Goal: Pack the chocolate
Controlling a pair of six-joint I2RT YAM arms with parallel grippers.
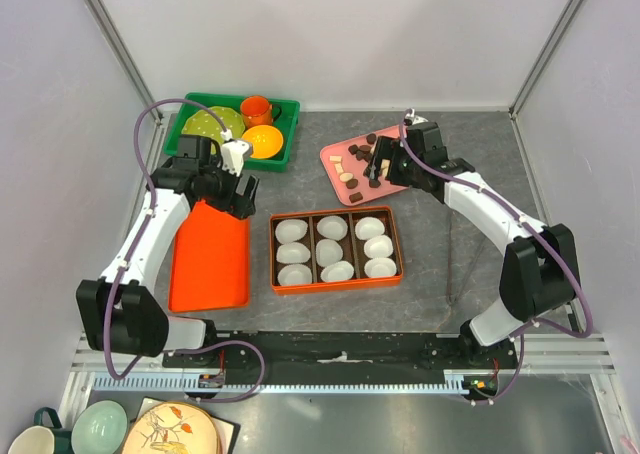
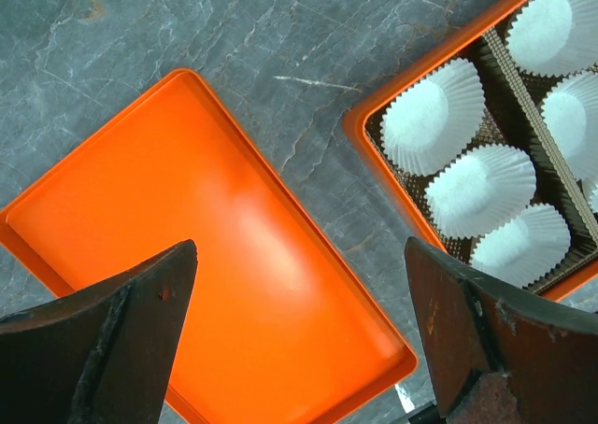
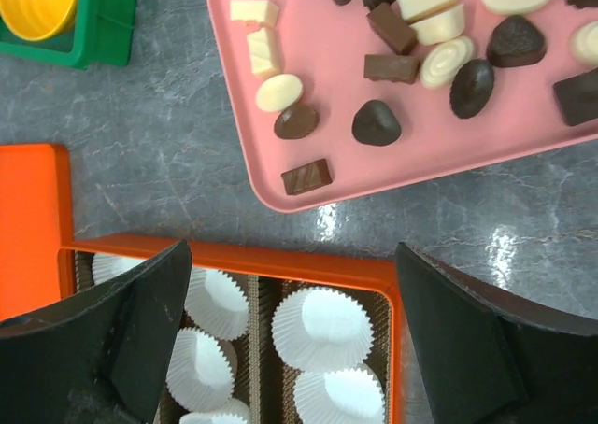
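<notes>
An orange tray [image 1: 208, 264] lies left of the cup-lined box [image 1: 336, 287], a pink tray [image 3: 229, 116] behind the box. The left gripper [image 2: 299, 256] and right gripper [image 3: 290, 256] gape wide, holding nothing. The chocolate [image 3: 377, 122] lies on the pink tray.

Top view, desk [image 1: 300, 186]:
- Divided box [image 1: 335, 287] at centre; 3 compartments side by side, 3 paper cups [image 1: 330, 250] in each.
- Flat tray [image 1: 210, 264] just left of box, not touching.
- Serving tray [image 3: 327, 32] behind box, to the right; chocolate [image 3: 377, 122] scattered on it.
- Bin [image 1: 292, 124] at rear left, behind flat tray; bowls [image 1: 262, 140] + mug [image 1: 258, 107] in it.
</notes>
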